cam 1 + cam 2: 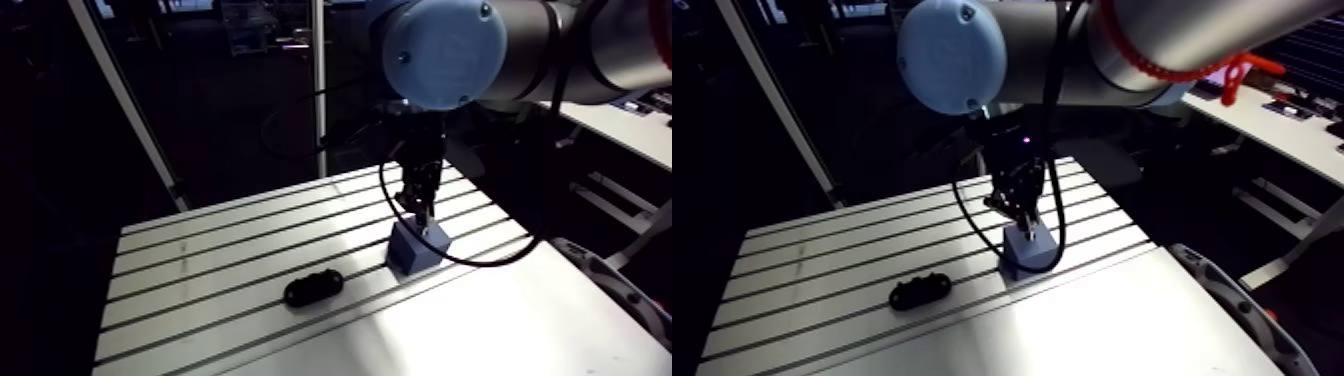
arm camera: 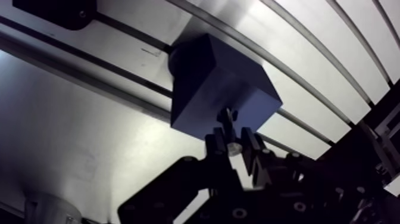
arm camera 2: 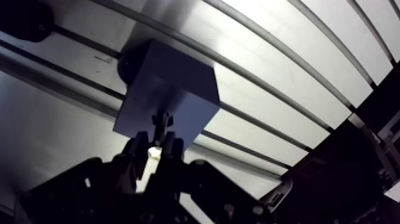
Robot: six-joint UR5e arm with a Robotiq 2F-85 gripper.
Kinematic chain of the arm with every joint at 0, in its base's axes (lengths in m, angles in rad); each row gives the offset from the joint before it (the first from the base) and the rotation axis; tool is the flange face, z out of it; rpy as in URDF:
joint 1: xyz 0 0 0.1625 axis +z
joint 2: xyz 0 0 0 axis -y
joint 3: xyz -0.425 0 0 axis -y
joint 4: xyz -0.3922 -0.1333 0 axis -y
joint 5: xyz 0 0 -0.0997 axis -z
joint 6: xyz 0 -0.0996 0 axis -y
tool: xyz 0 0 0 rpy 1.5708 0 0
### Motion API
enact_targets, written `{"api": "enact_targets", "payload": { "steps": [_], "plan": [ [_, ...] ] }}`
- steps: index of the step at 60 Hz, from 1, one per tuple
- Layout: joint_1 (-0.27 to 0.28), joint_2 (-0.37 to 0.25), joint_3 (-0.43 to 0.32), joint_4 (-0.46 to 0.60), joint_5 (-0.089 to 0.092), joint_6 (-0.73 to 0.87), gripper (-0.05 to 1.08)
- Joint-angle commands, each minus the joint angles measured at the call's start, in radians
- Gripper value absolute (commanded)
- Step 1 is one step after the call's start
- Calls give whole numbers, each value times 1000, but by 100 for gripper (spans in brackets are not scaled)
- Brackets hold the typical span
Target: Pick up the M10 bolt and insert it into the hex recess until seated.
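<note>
A blue block (image 2: 202,77) stands on the slotted aluminium table (image 1: 200,270), right of the middle in the arm view (image 1: 415,248). My gripper (image 2: 233,144) hangs just above the block's near top edge and is shut on a small dark bolt (image 2: 227,118). The bolt's bright end sits between the fingers and its dark tip points at the block's top. In the arm view the gripper (image 1: 1020,212) comes straight down onto the block (image 1: 1029,250). No hex recess can be made out on the block's dark faces.
A black oblong part (image 1: 313,288) lies on the table to the left of the block and nearer the front; the wrist view shows it (image 2: 59,12) beyond the block. The table's right edge runs well to the right of the block.
</note>
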Motion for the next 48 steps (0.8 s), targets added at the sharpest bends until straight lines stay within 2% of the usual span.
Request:
{"api": "enact_targets", "payload": {
  "steps": [1, 12, 23, 24, 25, 26, 27, 28, 29, 30, 31, 32, 48],
  "plan": [
    [0, -2, 5, 1, 0, 0, 108],
    [2, 1, 6, 0, -1, 4, 105],
    [2, 3, 6, -5, -1, 6, 93],
    [2, 3, 6, -6, -1, 7, 83],
    [2, 3, 6, -6, -1, 7, 83],
    [2, 3, 7, -6, -1, 8, 67],
    [2, 3, 7, -6, -1, 8, 67],
    [2, 3, 10, -7, 0, 9, 47],
    [2, 3, 10, -7, 0, 9, 47],
    [2, 3, 11, -6, -1, 8, 20],
    [2, 3, 11, -6, -1, 8, 20],
    [2, 3, 13, -6, 0, 6, 2],
    [0, 1, 13, -33, 3, 14, 0]
  ]
}}
